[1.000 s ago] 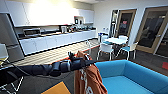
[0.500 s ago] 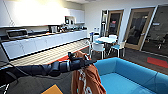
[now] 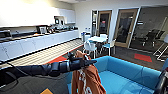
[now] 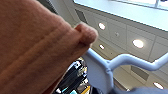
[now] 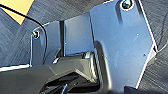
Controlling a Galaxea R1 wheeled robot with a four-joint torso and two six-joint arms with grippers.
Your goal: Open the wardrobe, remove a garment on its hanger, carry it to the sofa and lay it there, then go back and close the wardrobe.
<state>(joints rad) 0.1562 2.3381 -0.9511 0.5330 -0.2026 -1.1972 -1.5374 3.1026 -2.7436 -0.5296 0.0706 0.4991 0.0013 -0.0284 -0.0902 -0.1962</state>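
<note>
The left claw [image 3: 88,61], at the end of a dark arm reaching in from the left, holds up the hanger [image 4: 117,65]; whether its grip is spread or pressed together cannot be told. From it hangs the garment [image 3: 86,78], a rust-orange shirt, draping loosely just in front of the blue sofa [image 3: 125,75]. The cloth looks soft, light and floppy, likely to swing, so the stiff pale hanger is the sound place to hold. A white printed mark on the shirt is unreadable. Beyond stand white chairs [image 3: 91,46] and a long kitchen tabletop [image 3: 37,35].
</note>
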